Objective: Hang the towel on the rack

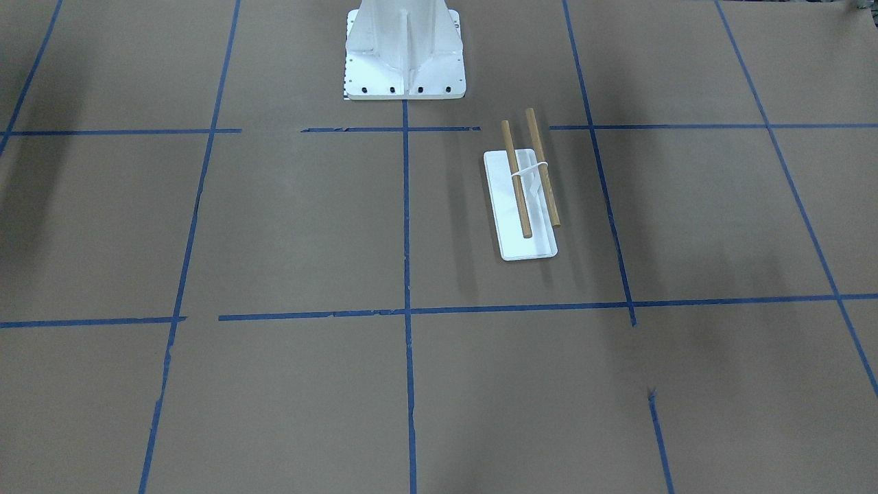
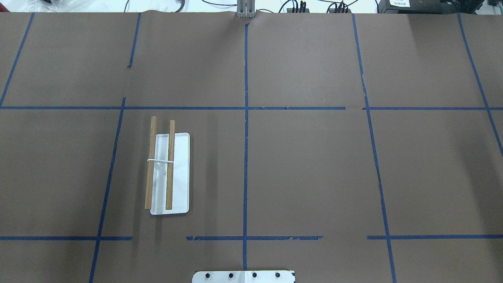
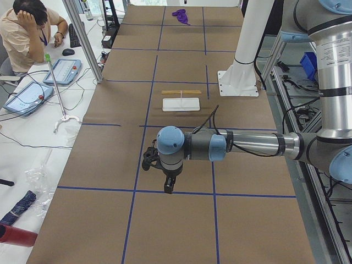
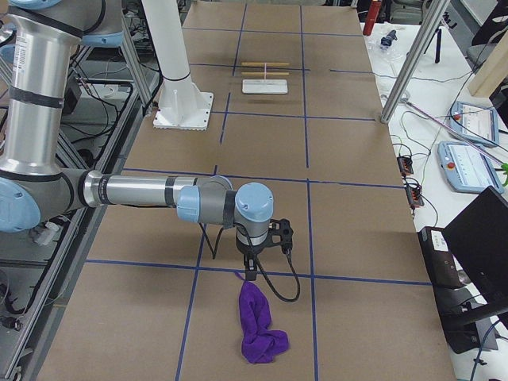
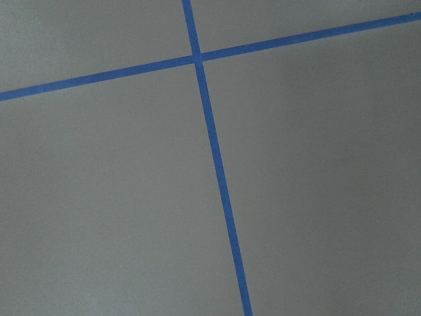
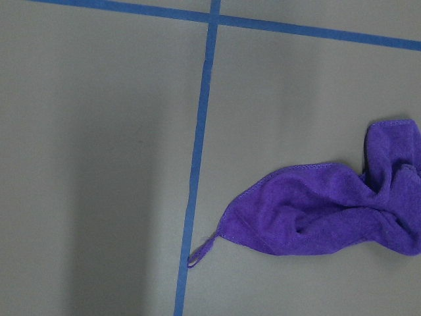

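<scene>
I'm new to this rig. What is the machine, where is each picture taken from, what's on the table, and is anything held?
The machine is a two-armed robot at a brown table marked with blue tape. Two pictures look down on the table, one from behind the robot and one facing it. They show the rack, a small two-bar stand, and the robot's white pedestal. The two side pictures show the left gripper low over one end of the table. The right gripper is low over the other end, close to a crumpled purple towel. The last two pictures come from cameras on the wrists. The towel lies on the table and the rack is bare. Whether either gripper is open, I cannot tell.
</scene>
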